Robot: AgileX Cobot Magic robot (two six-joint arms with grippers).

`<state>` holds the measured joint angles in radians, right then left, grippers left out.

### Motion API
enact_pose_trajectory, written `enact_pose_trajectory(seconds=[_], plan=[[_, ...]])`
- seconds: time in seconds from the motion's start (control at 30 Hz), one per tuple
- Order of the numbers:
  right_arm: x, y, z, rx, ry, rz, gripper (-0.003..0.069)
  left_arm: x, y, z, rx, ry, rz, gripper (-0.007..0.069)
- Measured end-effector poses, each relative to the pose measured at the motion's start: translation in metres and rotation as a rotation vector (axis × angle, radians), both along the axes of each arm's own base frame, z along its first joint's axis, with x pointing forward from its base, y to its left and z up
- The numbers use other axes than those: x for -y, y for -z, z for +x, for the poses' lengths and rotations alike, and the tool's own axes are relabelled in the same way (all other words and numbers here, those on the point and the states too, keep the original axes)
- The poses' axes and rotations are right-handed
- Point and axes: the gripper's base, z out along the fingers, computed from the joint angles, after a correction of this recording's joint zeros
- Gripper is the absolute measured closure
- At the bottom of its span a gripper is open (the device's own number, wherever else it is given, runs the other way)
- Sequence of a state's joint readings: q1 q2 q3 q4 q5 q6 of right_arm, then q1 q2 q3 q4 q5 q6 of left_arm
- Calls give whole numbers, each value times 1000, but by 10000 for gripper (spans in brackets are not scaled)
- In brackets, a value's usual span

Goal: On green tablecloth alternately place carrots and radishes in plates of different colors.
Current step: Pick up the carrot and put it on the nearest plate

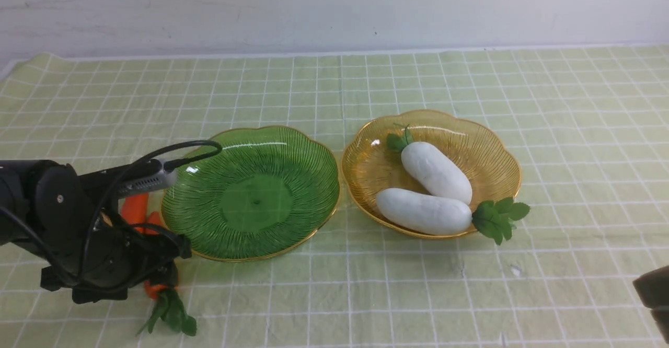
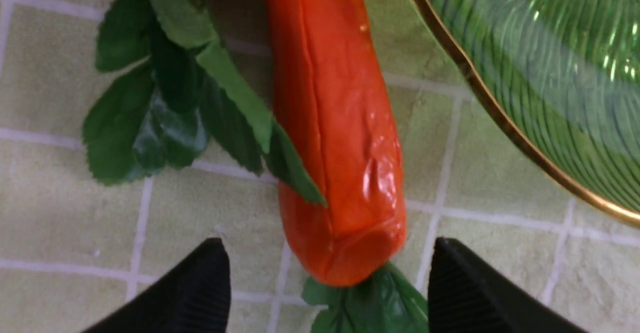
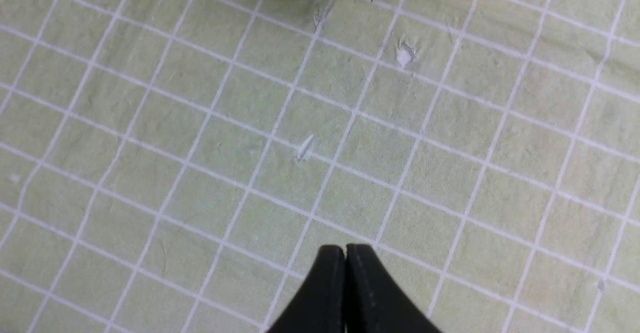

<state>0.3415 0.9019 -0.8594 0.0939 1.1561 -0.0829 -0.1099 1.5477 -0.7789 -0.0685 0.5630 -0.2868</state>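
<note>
At nine o'clock of the green plate (image 1: 251, 201), a carrot (image 2: 335, 138) lies on the tablecloth (image 1: 470, 76), long axis pointing straight away from the spread left hand (image 2: 327, 253); the right hand (image 3: 345, 253), pressed together, sits well apart.

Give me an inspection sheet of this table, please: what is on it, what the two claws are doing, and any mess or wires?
Surface: green tablecloth, white grid, slightly wrinkled.
Job's things: green plate empty; amber plate holds both radishes; carrots lie on the cloth beside the green plate, partly hidden by the left arm.
Clutter: small white flecks on the cloth.
Grippers: left gripper open, fingers either side of a carrot, not gripping it; right gripper shut, empty, over bare cloth.
Cables: black cable loops over the left arm.
Surroundings: white wall behind.
</note>
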Motion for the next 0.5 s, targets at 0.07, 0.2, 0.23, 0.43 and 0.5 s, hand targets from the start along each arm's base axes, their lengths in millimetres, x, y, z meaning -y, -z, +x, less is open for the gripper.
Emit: enact_pose_trajectory(seconds=[0.07,0.2,0.23,0.43,0.5], plan=[[0,0,0,2,0,1,673,0,6,4,3,-2,0,146],[0,0,0,4,0,1,673,1,17,10,5,-4,2,146],[0,0,0,4,0,1,673,1,18,10,1,-5,2,146],[0,0,0,4,0,1,673,0,21,11,-8,4,13,195],[0,0,0,4,0,1,673,-1,21,11,-7,24,33,282]])
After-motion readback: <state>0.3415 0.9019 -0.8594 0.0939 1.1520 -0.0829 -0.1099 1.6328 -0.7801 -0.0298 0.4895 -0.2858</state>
